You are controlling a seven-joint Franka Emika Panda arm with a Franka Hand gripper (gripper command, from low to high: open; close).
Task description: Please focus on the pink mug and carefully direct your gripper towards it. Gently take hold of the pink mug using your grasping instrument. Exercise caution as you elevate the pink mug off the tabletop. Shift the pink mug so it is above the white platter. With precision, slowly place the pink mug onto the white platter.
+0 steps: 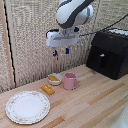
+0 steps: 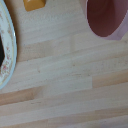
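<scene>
The mug is sitting upright on the wooden table, its handle pointing toward the exterior view's right, just beside a small white bowl with yellow contents and near a yellow block. The gripper is hanging well above it, empty, its short blue fingers parted and pointing down. In the wrist view, part of the mug's pink wall is showing at the frame's edge, along with the block's corner and the platter's patterned rim.

The reach, by this reading, is only beginning. Doing it well is likely meaning shifting over until the mug is sitting centred under the camera, then dropping straight down with the fingers astride one wall, clear of the handle and clear of the bowl crowding its side. A slow close should be keeping the mug from tipping. The platter is lying apart from the mug toward the exterior view's left, at the table's near edge, so the carry is looking short.

A black appliance is standing at the back on the exterior view's right. No brand, label or writing is legible anywhere.
</scene>
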